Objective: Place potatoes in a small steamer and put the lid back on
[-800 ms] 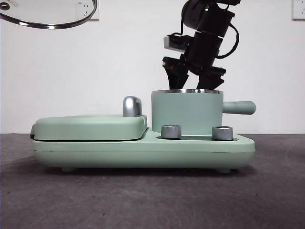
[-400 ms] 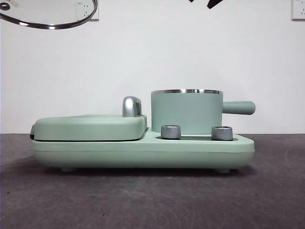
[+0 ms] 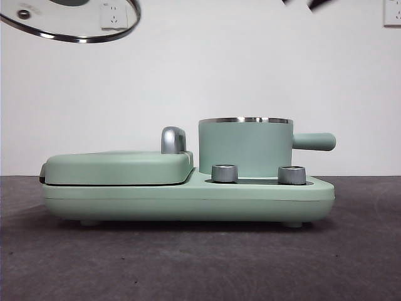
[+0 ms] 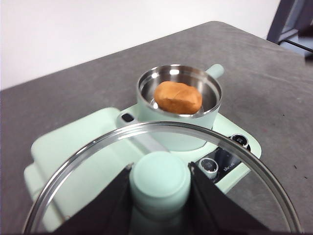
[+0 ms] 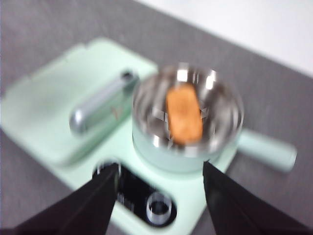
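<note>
**Potato loaded; right arm clear; lid inbound**

The potato [image 4: 178, 97] lies inside the small steamer [image 3: 245, 145], on the steel floor of the pot, below the rim. The steamer sits on its green base unit [image 3: 188, 197], beside the hinged grill plate [image 3: 118, 167] and behind the two steel dials [image 3: 225, 173].

Change: a second ago the right end effector [image 5: 159, 188] was down at the steamer's rim; half a second ago it had already gone up, and now only a blurred dark tip shows high above the steamer. Its jaws stand apart and empty, so the drop is judged complete.

The lid [image 3: 75, 20] hangs high above the grill plate side, well apart from the steamer. Compared with half a second ago it sits slightly nearer the steamer. The left end effector [image 4: 160, 183] is clamped on the lid's green knob [image 4: 160, 180].

Remaining step, by my reading: carry the lid over the steamer, level, and seat it on the rim.

The bench [image 3: 200, 263] is dark grey.
</note>
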### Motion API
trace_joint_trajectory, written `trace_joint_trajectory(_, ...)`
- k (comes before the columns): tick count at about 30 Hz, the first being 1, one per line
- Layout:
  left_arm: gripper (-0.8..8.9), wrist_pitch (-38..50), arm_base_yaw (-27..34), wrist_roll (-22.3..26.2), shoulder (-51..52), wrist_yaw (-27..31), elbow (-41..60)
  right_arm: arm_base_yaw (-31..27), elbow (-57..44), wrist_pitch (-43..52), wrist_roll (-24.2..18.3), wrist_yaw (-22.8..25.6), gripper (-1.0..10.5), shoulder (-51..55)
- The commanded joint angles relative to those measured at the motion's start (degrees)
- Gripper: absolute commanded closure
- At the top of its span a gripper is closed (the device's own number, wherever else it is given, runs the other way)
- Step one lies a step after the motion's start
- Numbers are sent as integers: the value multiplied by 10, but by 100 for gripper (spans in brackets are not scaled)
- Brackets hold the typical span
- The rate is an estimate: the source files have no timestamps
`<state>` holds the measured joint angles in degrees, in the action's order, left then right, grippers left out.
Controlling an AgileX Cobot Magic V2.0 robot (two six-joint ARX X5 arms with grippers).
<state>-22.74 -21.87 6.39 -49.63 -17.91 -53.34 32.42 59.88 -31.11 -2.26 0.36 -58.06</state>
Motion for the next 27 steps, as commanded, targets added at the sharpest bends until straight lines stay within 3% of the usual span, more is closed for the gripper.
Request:
trace_joint_trajectory(1,800,50,-14,22,-22,-4,-8,17,-55,19,25,19,680,38)
trace_joint_trajectory(9,801,186,-52,37,-115,-8,-9,60,-189,63,67,72,680,152)
trace_joint_trajectory(12,801,238,-66,37,-161,-8,-17,68,-217,59,90,75,680,184)
trace_joint_trajectory(17,801,318,-84,36,-253,-16,-51,76,-247,56,95,76,680,230)
trace_joint_trajectory(27,800,328,-100,36,-450,-45,-232,76,-251,2,100,91,680,265)
